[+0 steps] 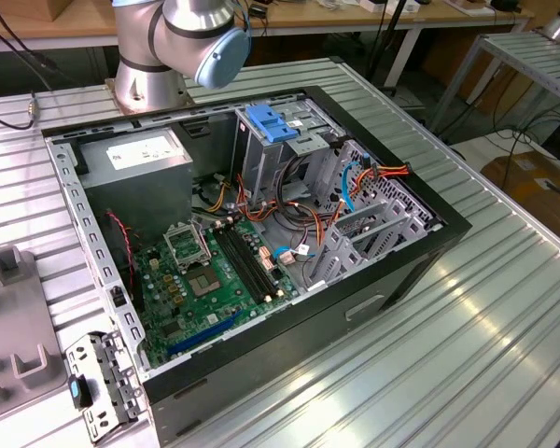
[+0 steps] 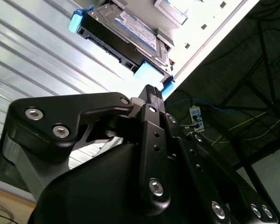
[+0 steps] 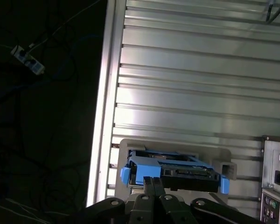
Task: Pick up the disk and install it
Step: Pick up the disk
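While you look down past the wrist, the gripper (image 3: 151, 181) sits nearest the lens in both wrist views, black, its two fingers pressed side by side with nothing between them, so you can read it as closed and empty. In the second wrist view the fingertips (image 2: 151, 92) stop just short of a blue rail (image 2: 148, 74); whether they touch it is hard to say from this angle.

Just beyond the tips lies the disk (image 3: 182, 171). It stands on edge in a pale grey cradle (image 3: 172, 145), dark connector edge towards you, a blue rail on each side. The second wrist view shows its white-and-blue label (image 2: 137, 28) facing sideways. The cradle stands on the ribbed table (image 3: 191, 70), close to the table's edge, with dark floor and loose cables (image 3: 37, 116) past that edge.

Farther off, the exterior view gives you the open case (image 1: 420, 252) lying on the same kind of ribbed top. Inside it are the green board (image 1: 215, 271), the grey supply box (image 1: 140, 159) and a metal cage with a blue top (image 1: 271, 126). Behind the case rises the arm's base (image 1: 149, 56).
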